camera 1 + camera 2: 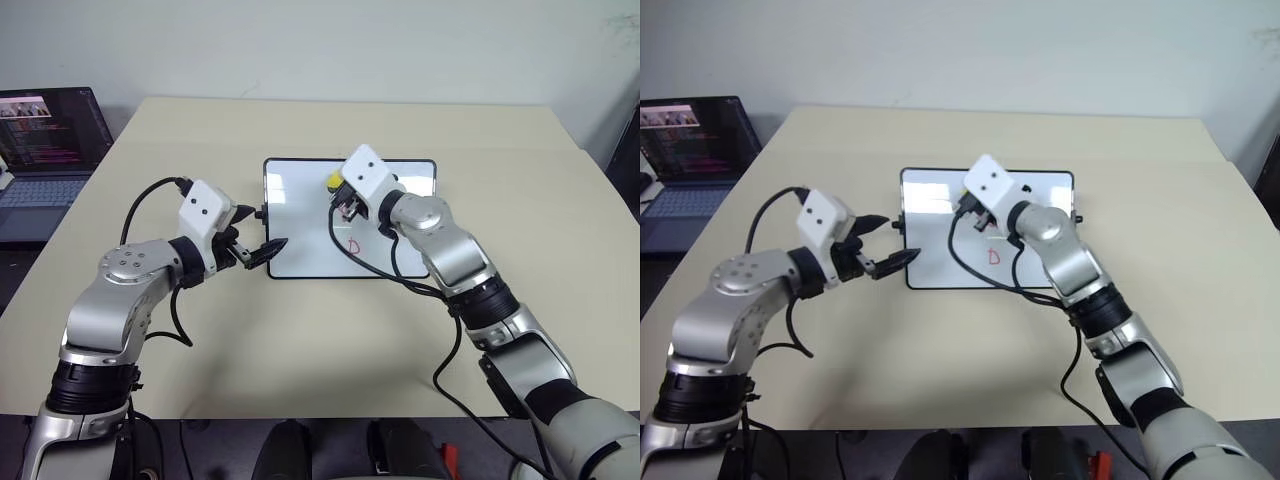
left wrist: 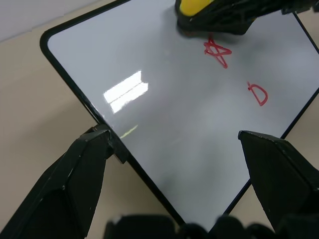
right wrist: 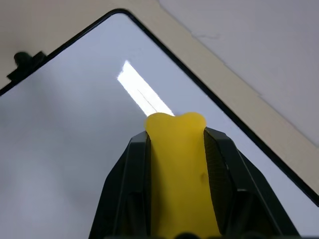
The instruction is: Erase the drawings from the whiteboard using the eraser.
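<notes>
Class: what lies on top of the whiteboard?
On the whiteboard: a red star scribble and a red D; the yellow eraser is held above the board in the right pincer. Anything beneath the eraser is covered.

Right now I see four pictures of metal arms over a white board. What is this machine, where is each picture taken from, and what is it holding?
It is a two-armed humanoid robot at a beige table. Two pictures come from cameras in its head, looking down over its arms; the other two come from a camera on each wrist. On the table lies a whiteboard with red drawings, a star-like scribble and a D. The right gripper is shut on a yellow eraser, held over the board. The left gripper is open, its fingers either side of the board's edge. A laptop sits to the left.
</notes>
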Controlling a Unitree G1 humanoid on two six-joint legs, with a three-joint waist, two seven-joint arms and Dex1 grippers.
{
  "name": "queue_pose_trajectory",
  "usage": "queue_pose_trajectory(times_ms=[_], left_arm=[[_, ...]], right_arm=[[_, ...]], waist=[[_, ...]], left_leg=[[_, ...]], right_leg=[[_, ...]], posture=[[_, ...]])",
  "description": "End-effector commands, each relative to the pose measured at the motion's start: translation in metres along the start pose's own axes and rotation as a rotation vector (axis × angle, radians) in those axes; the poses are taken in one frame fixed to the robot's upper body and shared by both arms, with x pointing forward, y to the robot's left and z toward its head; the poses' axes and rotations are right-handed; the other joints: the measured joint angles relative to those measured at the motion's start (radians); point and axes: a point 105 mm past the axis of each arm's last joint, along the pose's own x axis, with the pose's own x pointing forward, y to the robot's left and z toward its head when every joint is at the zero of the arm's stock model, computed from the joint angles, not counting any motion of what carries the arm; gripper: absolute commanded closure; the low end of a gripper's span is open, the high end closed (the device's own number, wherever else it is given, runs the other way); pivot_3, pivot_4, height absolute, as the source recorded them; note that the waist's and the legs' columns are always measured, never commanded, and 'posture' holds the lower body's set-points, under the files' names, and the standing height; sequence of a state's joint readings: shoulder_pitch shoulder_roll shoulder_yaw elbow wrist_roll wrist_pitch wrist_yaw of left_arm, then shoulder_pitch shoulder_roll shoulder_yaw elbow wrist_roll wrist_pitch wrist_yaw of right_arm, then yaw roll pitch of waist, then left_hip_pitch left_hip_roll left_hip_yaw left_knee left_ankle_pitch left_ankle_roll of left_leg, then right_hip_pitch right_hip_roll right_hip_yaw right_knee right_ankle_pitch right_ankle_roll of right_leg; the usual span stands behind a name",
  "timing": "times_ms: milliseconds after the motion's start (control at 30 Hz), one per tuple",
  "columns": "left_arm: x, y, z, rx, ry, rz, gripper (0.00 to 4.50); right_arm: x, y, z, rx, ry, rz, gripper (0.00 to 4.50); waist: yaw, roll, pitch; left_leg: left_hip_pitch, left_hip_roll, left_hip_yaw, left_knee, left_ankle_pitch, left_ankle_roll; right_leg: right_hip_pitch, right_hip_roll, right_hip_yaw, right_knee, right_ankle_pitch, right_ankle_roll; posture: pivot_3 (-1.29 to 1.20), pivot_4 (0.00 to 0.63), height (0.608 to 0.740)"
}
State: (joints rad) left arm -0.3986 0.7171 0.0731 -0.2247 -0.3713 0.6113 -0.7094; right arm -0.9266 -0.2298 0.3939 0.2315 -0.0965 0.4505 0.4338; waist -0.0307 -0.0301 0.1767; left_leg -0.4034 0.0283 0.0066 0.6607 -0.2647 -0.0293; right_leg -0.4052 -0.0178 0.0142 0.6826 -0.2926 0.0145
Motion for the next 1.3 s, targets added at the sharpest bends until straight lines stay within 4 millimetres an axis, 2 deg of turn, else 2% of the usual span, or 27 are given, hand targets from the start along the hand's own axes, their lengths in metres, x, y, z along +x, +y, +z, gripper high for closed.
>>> queue_pose_trajectory(times_ms=[33, 267, 500, 700, 933, 1000, 1100, 1167, 1300], left_arm=[[0.001, 0.002, 0.011, 0.04, -0.033, 0.007, 0.0], [0.002, -0.003, 0.009, 0.038, -0.032, -0.007, 0.0], [0.004, -0.007, 0.007, 0.036, -0.033, -0.018, 0.0], [0.005, -0.011, 0.007, 0.038, -0.035, -0.037, 0.0], [0.007, -0.013, 0.007, 0.038, -0.038, -0.047, 0.0], [0.007, -0.014, 0.007, 0.038, -0.039, -0.051, 0.0], [0.007, -0.015, 0.007, 0.037, -0.04, -0.055, 0.0], [0.007, -0.015, 0.007, 0.037, -0.04, -0.057, 0.0], [0.008, -0.016, 0.007, 0.037, -0.04, -0.059, 0.0]], right_arm=[[0.001, -0.003, 0.016, -0.074, -0.039, 0.017, 3.36], [0.001, -0.025, 0.018, -0.126, -0.024, -0.053, 3.36], [-0.004, -0.011, -0.005, -0.162, 0.072, 0.073, 3.36], [-0.003, -0.035, 0.002, -0.168, 0.051, -0.043, 3.36], [-0.005, -0.009, -0.013, -0.082, 0.086, 0.094, 3.36], [-0.005, -0.013, -0.011, -0.075, 0.077, 0.065, 3.36], [-0.005, -0.031, -0.005, -0.062, 0.057, -0.017, 3.36], [-0.006, -0.028, -0.005, -0.034, 0.057, 0.005, 3.36], [-0.005, -0.004, -0.007, 0.035, 0.053, 0.106, 3.36]], waist=[[0.0, 0.0, 0.0], [0.0, 0.0, 0.0], [0.0, 0.0, 0.0], [0.0, 0.0, 0.0], [0.0, 0.0, 0.0], [0.0, 0.0, 0.0], [0.0, 0.0, 0.0], [0.0, 0.0, 0.0], [0.0, 0.0, 0.0]], left_leg=[[0.0, 0.0, 0.0, 0.0, 0.0, 0.0], [0.0, 0.0, 0.0, 0.0, 0.0, 0.0], [0.0, 0.0, 0.0, 0.001, 0.0, 0.0], [0.002, 0.0, 0.0, 0.002, 0.0, 0.0], [0.002, 0.0, 0.0, 0.002, 0.0, 0.0], [0.003, 0.0, 0.0, 0.002, 0.0, 0.0], [0.003, 0.0, 0.001, 0.002, 0.0, 0.0], [0.003, 0.0, 0.0, 0.002, 0.0, 0.0], [0.003, 0.0, 0.0, 0.002, 0.0, 0.0]], right_leg=[[0.0, 0.0, 0.0, 0.0, 0.0, 0.0], [0.0, 0.0, 0.0, 0.001, 0.0, 0.0], [0.0, 0.0, 0.0, 0.001, 0.0, 0.0], [0.0, 0.0, 0.001, 0.005, 0.0, 0.0], [0.0, 0.0, 0.001, 0.008, 0.0, 0.0], [0.0, 0.0, 0.001, 0.008, 0.0, 0.0], [0.0, 0.0, 0.001, 0.009, 0.0, 0.0], [0.0, 0.0, 0.001, 0.009, 0.0, 0.0], [0.0, 0.0, 0.001, 0.009, 0.0, 0.0]], posture=[[0.0, 0.15, 0.74], [0.0, 0.15, 0.74], [0.0, 0.15, 0.74], [0.0, 0.15, 0.74], [0.0, 0.15, 0.74], [0.0, 0.15, 0.74], [0.0, 0.15, 0.74], [0.0, 0.15, 0.74], [0.0, 0.15, 0.74]])
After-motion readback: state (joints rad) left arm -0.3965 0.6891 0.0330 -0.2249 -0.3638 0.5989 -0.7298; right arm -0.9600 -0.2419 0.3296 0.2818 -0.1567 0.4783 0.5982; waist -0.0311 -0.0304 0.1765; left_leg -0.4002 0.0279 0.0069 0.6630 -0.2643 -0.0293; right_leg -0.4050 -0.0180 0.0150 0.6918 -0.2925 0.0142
